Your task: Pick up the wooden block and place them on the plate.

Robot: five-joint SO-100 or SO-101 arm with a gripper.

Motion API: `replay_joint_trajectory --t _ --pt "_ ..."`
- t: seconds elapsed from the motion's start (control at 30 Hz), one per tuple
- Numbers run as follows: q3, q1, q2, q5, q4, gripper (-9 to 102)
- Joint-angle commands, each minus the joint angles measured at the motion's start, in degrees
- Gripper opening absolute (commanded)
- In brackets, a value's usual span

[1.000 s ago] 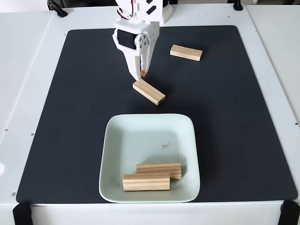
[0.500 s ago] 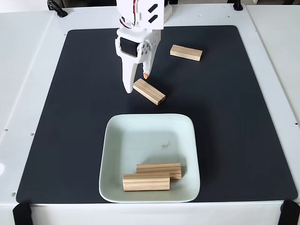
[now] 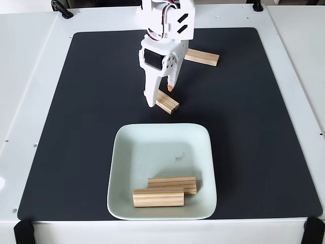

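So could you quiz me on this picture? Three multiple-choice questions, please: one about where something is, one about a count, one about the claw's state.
1. Where is the gripper?
A. Over the plate
B. At the block just above the plate
C. Off the mat

2. How many blocks lie in the plate?
A. One
B. Two
C. Four

3. How are the gripper's fingers?
A. Open, straddling one end of the block
B. Shut on a block held in the air
C. Shut and empty

Answers: 1 B, its tips sit at the near block on the mat. 2 B, a pair lies at the plate's lower edge. 3 A, there is a gap between the fingers and the block lies on the mat.
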Motion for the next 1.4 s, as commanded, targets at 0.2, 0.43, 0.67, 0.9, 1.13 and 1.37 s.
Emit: replay_joint_trajectory --t 0.2,0.43,0.67,0.9,1.13,1.37 --pt "-2.5 0.4 -1.6 1.5 -0.4 28" --pt "-3.3 0.5 -3.1 1.5 -0.4 28" --pt "-6.2 0.5 -4.6 1.5 0.3 25" --pt "-5.4 0.5 -4.7 1.5 0.4 -2" --pt "-5.3 0.4 -4.4 1.5 0.4 1" --pt "-3.8 -0.4 0.6 0.6 0.3 1"
